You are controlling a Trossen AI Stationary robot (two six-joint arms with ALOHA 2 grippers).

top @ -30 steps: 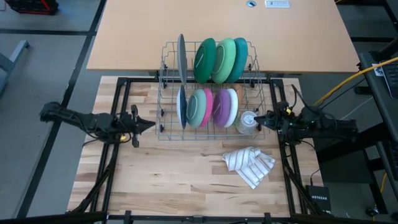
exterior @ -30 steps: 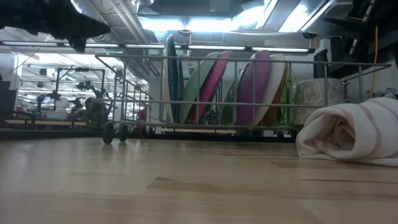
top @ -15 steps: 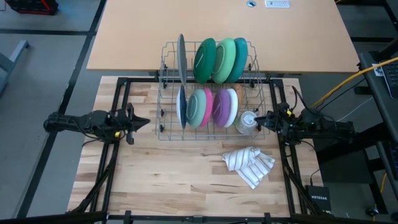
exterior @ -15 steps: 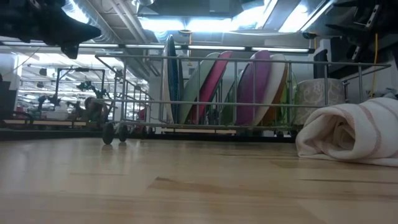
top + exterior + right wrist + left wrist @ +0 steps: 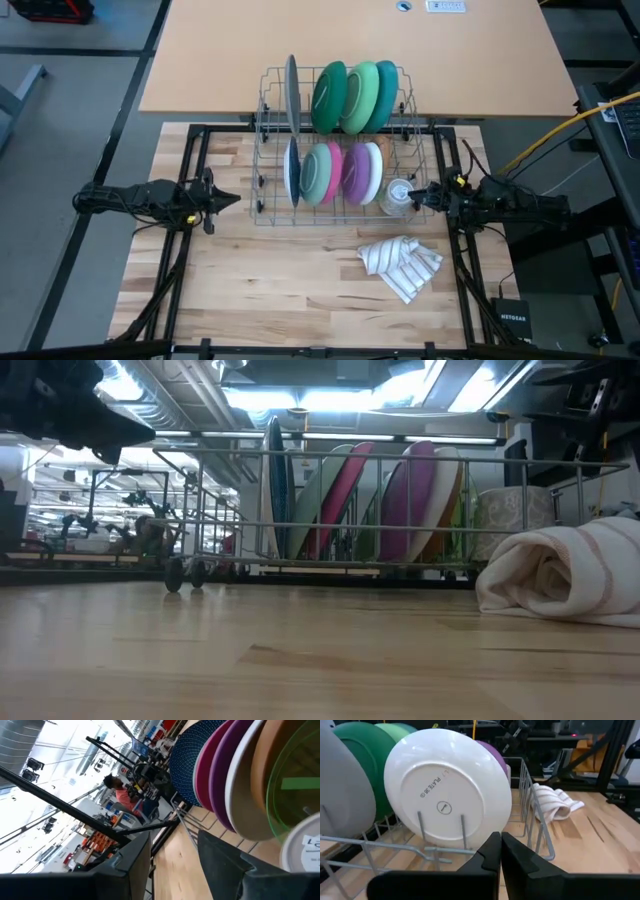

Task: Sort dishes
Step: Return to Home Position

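You have the dishes (image 5: 345, 98) standing on edge in two rows in the wire rack (image 5: 330, 217), at the centre of the overhead frame. Your left gripper (image 5: 216, 197) hangs just left of the rack, its fingers pressed together on nothing. Your right gripper (image 5: 424, 193) sits at the rack's right side, near the glass cup (image 5: 398, 193), with its fingers parted and empty. Expect these plastic dishes to be light and stiff but smooth, so likely slippery. The white plate (image 5: 447, 795) shows a thin rim. Pinch across the exposed top edge, clear of the wires. The cloth (image 5: 400, 265) lies at lower right of centre.
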